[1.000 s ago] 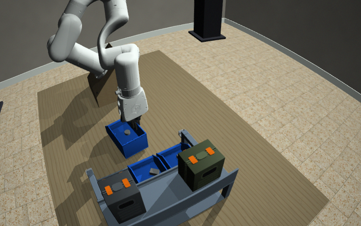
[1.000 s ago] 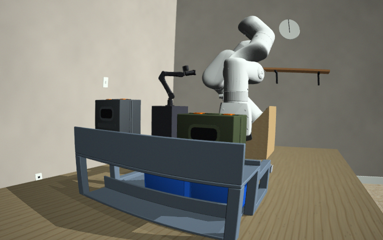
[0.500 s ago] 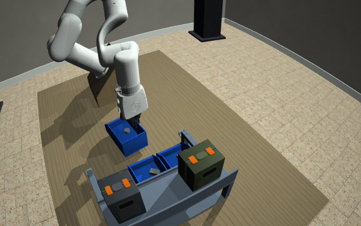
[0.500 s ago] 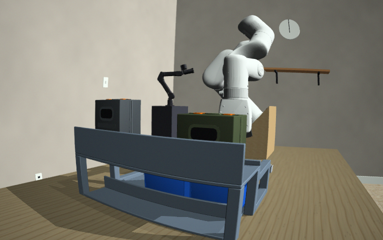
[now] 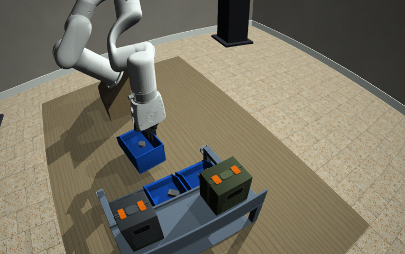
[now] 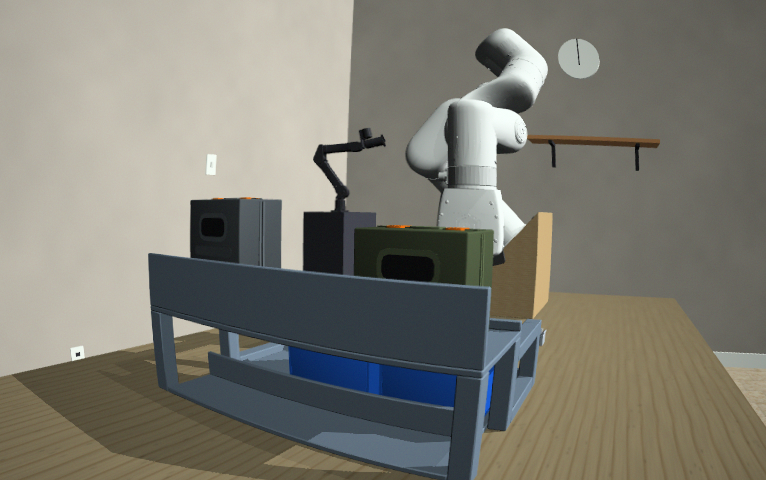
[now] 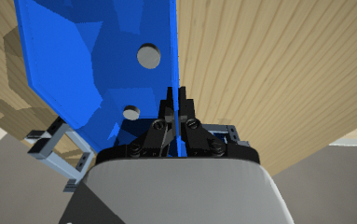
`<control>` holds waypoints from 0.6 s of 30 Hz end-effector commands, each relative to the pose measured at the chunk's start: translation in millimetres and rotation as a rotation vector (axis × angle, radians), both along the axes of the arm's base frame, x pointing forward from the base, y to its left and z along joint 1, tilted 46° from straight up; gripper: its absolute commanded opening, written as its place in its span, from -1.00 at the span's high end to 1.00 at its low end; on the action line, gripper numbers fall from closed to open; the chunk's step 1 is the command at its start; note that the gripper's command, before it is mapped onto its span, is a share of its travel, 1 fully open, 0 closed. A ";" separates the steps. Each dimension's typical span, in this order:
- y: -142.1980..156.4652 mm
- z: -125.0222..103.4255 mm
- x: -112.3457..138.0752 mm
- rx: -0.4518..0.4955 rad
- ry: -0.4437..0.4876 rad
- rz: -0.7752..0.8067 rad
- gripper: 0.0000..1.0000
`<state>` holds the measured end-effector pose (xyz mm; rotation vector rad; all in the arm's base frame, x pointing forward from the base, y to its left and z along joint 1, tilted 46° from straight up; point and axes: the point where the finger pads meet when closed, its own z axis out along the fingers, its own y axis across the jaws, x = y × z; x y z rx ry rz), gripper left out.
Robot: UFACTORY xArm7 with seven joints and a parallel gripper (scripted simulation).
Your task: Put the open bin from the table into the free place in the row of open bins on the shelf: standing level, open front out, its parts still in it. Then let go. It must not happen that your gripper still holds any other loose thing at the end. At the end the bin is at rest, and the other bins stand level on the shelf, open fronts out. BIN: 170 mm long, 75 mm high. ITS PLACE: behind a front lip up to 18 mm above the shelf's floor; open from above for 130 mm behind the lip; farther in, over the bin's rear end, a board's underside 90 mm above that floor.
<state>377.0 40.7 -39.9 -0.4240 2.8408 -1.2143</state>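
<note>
No readable writing anywhere. Black 2-finger gripper (image 7: 177, 108) pinches the thin side wall of the open blue plastic bin (image 5: 141, 153), raised off the wooden table (image 5: 260, 164), near the grey metal shelf (image 5: 229, 209). 2 grey parts (image 7: 148, 55) inside; exterior view hides bin.

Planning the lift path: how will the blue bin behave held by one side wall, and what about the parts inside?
The hand pinches only one thin side wall of the blue bin, so the bin will likely tilt away from the grip. Its walls look rigid, so flexing seems unlikely. The two round parts lie loose and could slide or roll if it tips.
</note>
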 end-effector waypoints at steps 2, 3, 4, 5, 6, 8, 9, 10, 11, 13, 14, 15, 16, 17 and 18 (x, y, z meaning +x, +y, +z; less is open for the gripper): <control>1.6 1.0 0.7 0.002 -0.002 0.002 1.00; 1.6 1.0 0.7 0.002 -0.002 0.002 1.00; 1.6 1.0 0.7 0.002 -0.002 0.002 1.00; 1.6 1.0 0.7 0.002 -0.002 0.002 1.00; 1.6 1.0 0.7 0.002 -0.002 0.002 1.00; -2.8 5.2 1.3 0.008 -0.036 -0.032 1.00; -4.9 7.3 1.6 0.011 -0.053 -0.049 1.00; -7.0 9.4 2.0 0.014 -0.070 -0.066 1.00; -9.1 11.5 2.3 0.017 -0.087 -0.083 1.00; -9.1 11.5 2.3 0.017 -0.087 -0.083 1.00; -9.1 11.5 2.3 0.017 -0.087 -0.083 1.00; -9.1 11.5 2.3 0.017 -0.087 -0.083 1.00; -9.1 11.5 2.3 0.017 -0.087 -0.083 1.00; -9.1 11.5 2.3 0.017 -0.087 -0.083 1.00; -9.1 11.5 2.3 0.017 -0.087 -0.083 1.00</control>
